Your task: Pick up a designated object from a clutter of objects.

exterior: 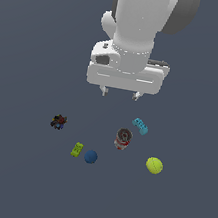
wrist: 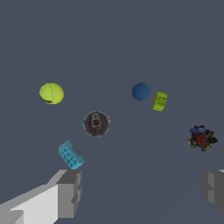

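Note:
The small dark blue ball (exterior: 91,156) lies on the grey floor, right beside the lime brick (exterior: 77,149); it also shows in the wrist view (wrist: 141,91). My gripper (exterior: 120,93) hangs open and empty high above the clutter, its fingers (wrist: 70,192) spread wide. The ball is apart from it, toward the exterior view's bottom and slightly left. The yellow-green ball (exterior: 154,165) lies at the exterior view's right.
A red-and-silver can (exterior: 122,138) stands upright near the middle, with a cyan brick (exterior: 140,126) just beyond it. A dark multicoloured lump (exterior: 58,121) lies at the exterior view's left. All rest on a plain grey floor.

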{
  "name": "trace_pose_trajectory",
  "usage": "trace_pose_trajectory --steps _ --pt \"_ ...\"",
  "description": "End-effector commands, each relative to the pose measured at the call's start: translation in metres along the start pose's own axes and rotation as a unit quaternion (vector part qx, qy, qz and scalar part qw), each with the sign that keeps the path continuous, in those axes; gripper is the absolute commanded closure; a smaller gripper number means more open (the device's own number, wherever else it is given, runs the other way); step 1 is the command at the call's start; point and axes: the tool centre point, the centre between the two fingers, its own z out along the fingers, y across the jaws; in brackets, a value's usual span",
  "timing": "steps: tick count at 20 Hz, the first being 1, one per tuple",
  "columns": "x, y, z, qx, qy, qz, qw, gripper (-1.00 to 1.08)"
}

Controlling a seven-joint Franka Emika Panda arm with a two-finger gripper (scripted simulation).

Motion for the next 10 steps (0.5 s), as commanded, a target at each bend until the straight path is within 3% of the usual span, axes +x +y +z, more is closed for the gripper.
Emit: trace_pose_trajectory --steps 1,10 --pt "0.000 0.000 0.000 0.000 0.000 0.000 1.0000 -0.92" --pt "0.003 -0.023 -0.021 0.008 0.019 -0.001 0.9998 -0.92"
